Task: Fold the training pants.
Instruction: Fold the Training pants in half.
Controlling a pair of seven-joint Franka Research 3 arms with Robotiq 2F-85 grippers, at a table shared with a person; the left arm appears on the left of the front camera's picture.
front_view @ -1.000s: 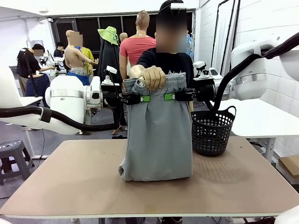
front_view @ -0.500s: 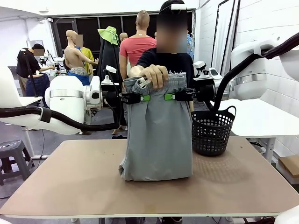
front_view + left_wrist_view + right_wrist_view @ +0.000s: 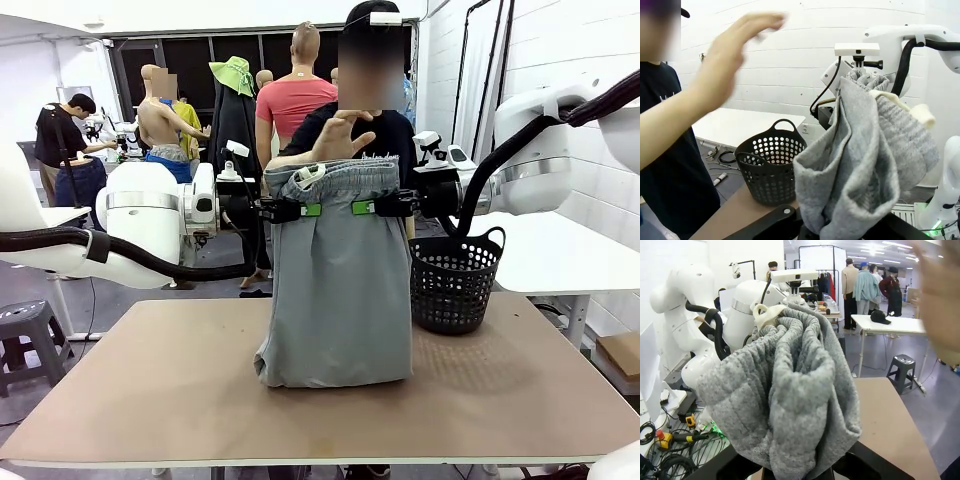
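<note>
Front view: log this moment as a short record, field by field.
pants: grey pants hang upright, lower end hanging flat
left gripper: shut on the pants, just below the waistband
right gripper: shut on the pants, just below the waistband
hand: person's hand open above the waistband, apart from it
basket: black basket on the table, beside the pants on the right arm's side
</note>
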